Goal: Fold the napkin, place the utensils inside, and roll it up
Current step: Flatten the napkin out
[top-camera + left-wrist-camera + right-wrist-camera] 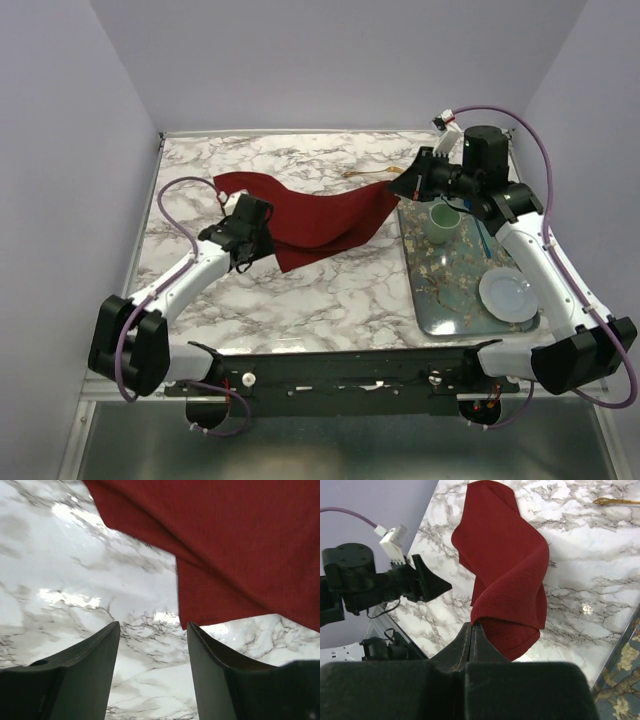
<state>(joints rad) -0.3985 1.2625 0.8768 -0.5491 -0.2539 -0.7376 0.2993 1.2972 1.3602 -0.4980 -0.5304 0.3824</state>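
**Napkin Held Up by One Corner**

The dark red napkin [310, 220] lay draped across the middle of the marble table [330, 300], with its right corner up off the surface. The right gripper [472, 627] had that corner pinched between fully closed fingers. The left gripper [152, 630] hung at the napkin's near-left edge, fingers spread and holding nothing. A gold utensil [365, 173] lay on the marble beyond the cloth. To the right sat a patterned tray [440, 290] bearing a green cup [444, 222] and a pale plate [507, 294].
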